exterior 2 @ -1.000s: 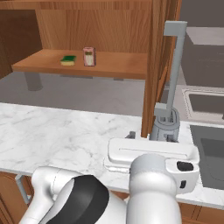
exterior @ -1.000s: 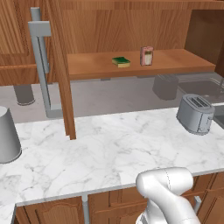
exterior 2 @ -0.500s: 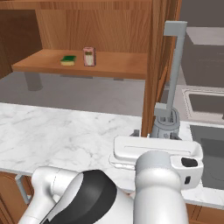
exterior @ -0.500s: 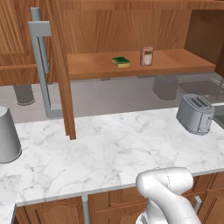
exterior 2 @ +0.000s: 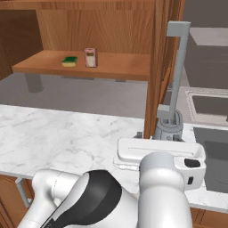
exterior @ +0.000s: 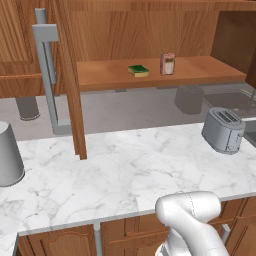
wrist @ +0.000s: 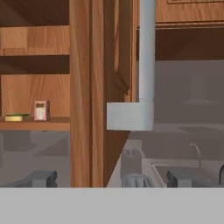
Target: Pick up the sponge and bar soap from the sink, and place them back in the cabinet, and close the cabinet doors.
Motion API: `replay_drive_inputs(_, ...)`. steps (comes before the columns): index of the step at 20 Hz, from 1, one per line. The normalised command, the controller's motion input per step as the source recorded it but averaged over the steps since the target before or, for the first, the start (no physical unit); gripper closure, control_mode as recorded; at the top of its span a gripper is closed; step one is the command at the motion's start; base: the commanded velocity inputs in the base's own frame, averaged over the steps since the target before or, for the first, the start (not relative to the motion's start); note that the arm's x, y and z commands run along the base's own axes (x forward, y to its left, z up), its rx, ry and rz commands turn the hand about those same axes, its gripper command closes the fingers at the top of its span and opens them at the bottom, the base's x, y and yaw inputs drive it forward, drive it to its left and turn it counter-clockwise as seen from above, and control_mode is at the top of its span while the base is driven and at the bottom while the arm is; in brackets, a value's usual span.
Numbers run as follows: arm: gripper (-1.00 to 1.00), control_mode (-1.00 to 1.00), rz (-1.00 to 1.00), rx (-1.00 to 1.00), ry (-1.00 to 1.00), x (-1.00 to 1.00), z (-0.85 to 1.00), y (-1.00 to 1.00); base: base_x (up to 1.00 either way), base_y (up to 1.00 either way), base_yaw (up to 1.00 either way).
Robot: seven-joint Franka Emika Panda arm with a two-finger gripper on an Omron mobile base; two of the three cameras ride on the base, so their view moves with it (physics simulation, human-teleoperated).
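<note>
At the bottom of the hand view the tool (wrist: 109, 178) stands released, its two dark fingertips (wrist: 40, 178) spread wide apart at lower left and lower right, grasping nothing. Straight ahead of it, filling the middle of that frame, is the edge of an open cabinet door (wrist: 94, 87), with its grey bar handle (wrist: 144, 65) running up just to the right.

In the left base view the white marble desk (exterior: 125, 175) crosses the lower half of the frame. A grey toaster (exterior: 224, 130) sits on it at the right, and a grey cylindrical pot (exterior: 9, 155) at the far left edge. The other cabinet door (exterior: 70, 80) stands open, edge-on, at upper left, its handle (exterior: 47, 75) beside it.

Farther back, in the upper middle of the frame, the cabinet (exterior: 150, 30) holds its wooden shelf (exterior: 200, 72). The sponge (exterior: 138, 70) lies flat on it, and the bar soap (exterior: 167, 64) stands upright just to the right, near but apart. In the right base view the same pair, sponge (exterior 2: 69, 61) and bar soap (exterior 2: 90, 57), sit at upper left.

The sink (wrist: 175, 173) with its curved faucet (wrist: 196, 153) shows at lower right of the hand view, beyond the door.
</note>
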Motion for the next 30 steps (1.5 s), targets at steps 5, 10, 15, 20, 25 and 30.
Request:
replay_drive_inputs(5,-1.0,-1.0,0.0,0.0,0.0,0.15,-0.09,0.0,0.0,0.0,0.0)
replay_drive_inputs(10,-1.0,-1.0,0.0,0.0,-0.02,0.14,-0.01,0.0,0.0,0.0,0.0)
replay_drive_inputs(15,-1.0,-1.0,0.01,0.0,-0.02,0.15,-0.01,0.0,0.0,0.0,0.0)
replay_drive_inputs(20,-1.0,-1.0,0.03,0.0,-0.03,0.14,-0.01,0.0,0.0,0.0,0.0)
replay_drive_inputs(25,-1.0,-1.0,0.05,0.0,-0.03,0.16,-0.03,0.0,0.0,0.0,0.0)
replay_drive_inputs(30,-1.0,-1.0,0.06,0.0,-0.03,0.22,-0.06,0.0,0.0,0.0,0.0)
